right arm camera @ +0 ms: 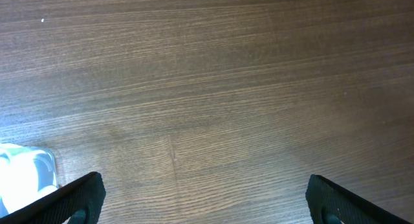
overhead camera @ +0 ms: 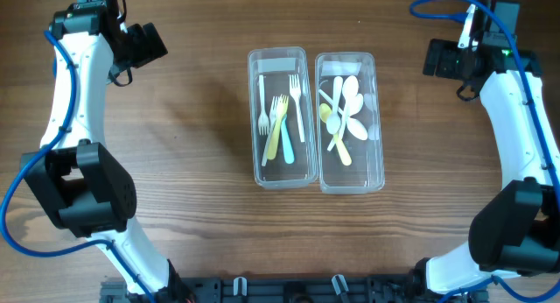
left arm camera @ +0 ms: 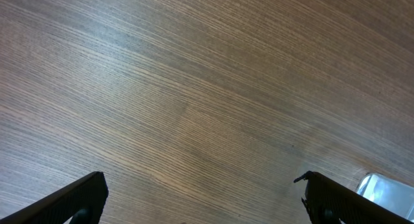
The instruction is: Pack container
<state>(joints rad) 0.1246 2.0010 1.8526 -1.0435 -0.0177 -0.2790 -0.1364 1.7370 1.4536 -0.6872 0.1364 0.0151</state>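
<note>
L gripper [left arm camera: 202, 185], R gripper [right arm camera: 204, 182] spread wide, empty; fork container [overhead camera: 252, 119] beside spoon container [overhead camera: 380, 128], poss. touching.

The left wrist view shows only a corner of one container [left arm camera: 388, 188]; the right wrist view crops another container [right arm camera: 26, 175] likewise (whitened by glare, contents unreadable).

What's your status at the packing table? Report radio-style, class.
Left gripper open, empty. Right gripper open, empty. Forks in first container, spoons in second container. No obstacle seen.
</note>
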